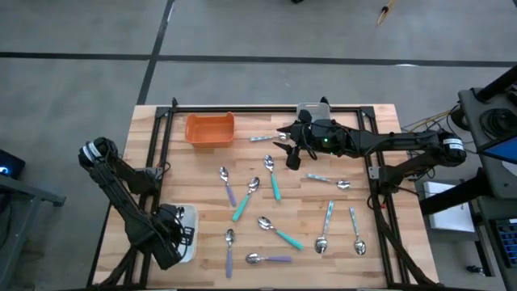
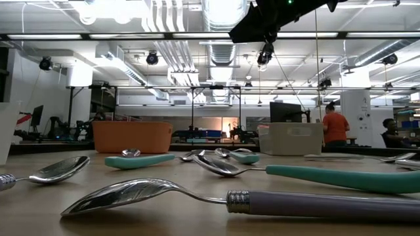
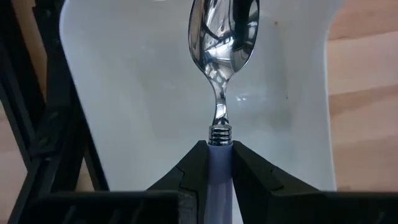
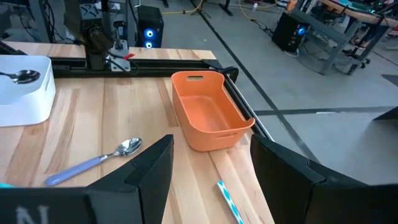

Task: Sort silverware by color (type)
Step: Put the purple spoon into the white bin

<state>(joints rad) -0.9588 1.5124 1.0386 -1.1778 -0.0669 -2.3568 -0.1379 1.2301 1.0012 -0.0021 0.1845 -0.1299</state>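
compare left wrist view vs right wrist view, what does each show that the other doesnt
Only the left wrist view shows the left gripper shut on a lavender-handled spoon held over the white tray. Only the right wrist view shows the open right gripper, the empty orange tray, a purple-handled spoon on the table and a striped handle. Both show the white tray and wooden table.

Left gripper (image 1: 179,234) over tray (image 1: 191,212) at table (image 1: 202,178) near-left corner, spoon (image 3: 222,37) clamped in fingers (image 3: 186,177). Second tray (image 1: 210,129) far-left; right gripper (image 1: 287,145) well to its right. Loose spoons (image 1: 279,234) spread mid-table to right
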